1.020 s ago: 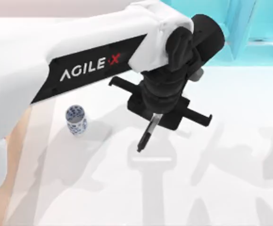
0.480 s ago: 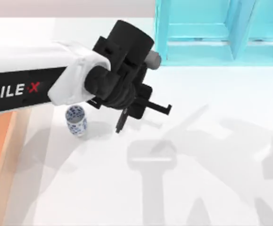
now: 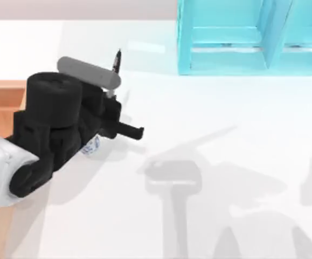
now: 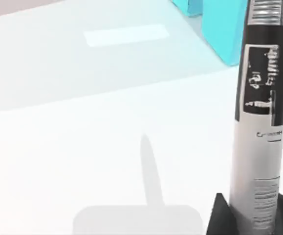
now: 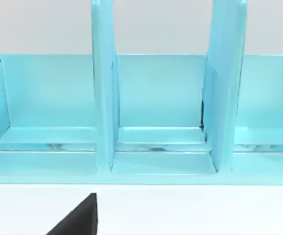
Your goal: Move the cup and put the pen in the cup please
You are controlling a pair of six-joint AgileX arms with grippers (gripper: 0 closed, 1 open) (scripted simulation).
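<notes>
My left gripper (image 3: 111, 101) hangs over the table's left part, shut on the pen (image 3: 116, 60). The pen is black with a grey-white label band, and its tapered end points toward the back of the table. In the left wrist view the pen (image 4: 259, 122) rises from between the black fingers (image 4: 220, 218). The cup (image 3: 92, 144), white with a blue pattern, peeks out from under the gripper's body, mostly hidden. My right gripper (image 5: 77, 219) is parked facing the blue rack.
A turquoise rack with upright dividers (image 3: 226, 38) stands along the back right of the table and appears close up in the right wrist view (image 5: 156, 112). A wooden tray (image 3: 2, 105) lies at the left edge. Arm shadows fall on the white table.
My left arm has swung left from the table's middle to above the cup, carrying the pen. The pen, which pointed toward the front, now points toward the back.
</notes>
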